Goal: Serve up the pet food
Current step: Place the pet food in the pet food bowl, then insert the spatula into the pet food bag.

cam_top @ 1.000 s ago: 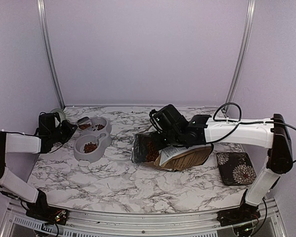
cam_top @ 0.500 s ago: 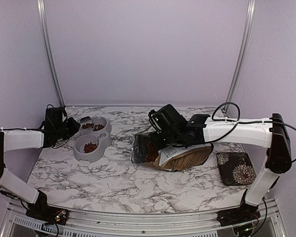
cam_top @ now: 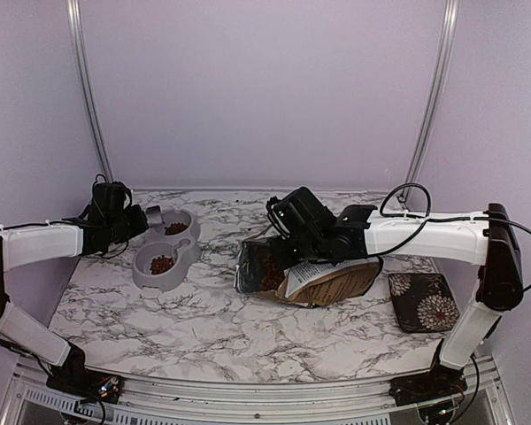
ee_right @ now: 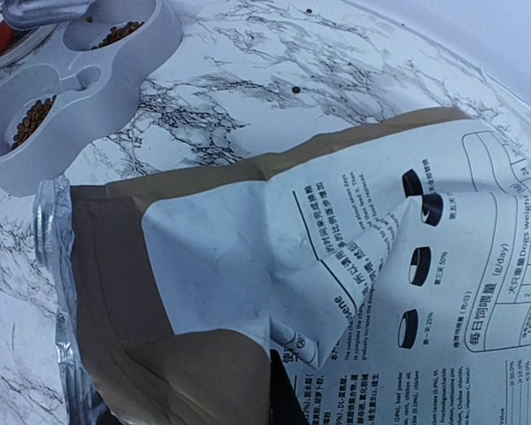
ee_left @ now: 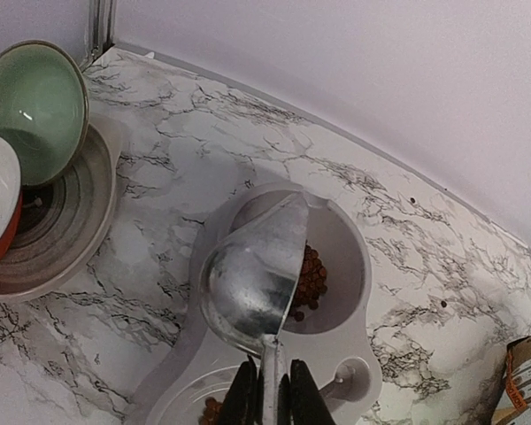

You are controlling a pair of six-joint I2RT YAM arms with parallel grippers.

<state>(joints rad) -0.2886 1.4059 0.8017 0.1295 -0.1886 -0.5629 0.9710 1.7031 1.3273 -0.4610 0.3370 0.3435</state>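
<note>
Pet food (cam_top: 163,263), seen from above, sits in both wells of the grey feeder (cam_top: 190,251) at nine o'clock. The left gripper (cam_top: 133,221) clenches a scoop (cam_top: 153,215), and the right gripper (cam_top: 294,257) pinches the bag (cam_top: 336,285). Left wrist: scoop tilted over the far well. Right wrist: bag's crumpled flap fills the view.

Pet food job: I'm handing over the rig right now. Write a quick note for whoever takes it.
Left hand: shut on the metal scoop handle. The scoop looks empty and is tilted over the far compartment of the double bowl.
Right hand: shut on the dog-food bag, which lies open on its side.
Done: pet food in both compartments.
Left: top up if needed, then set the scoop down.
</note>
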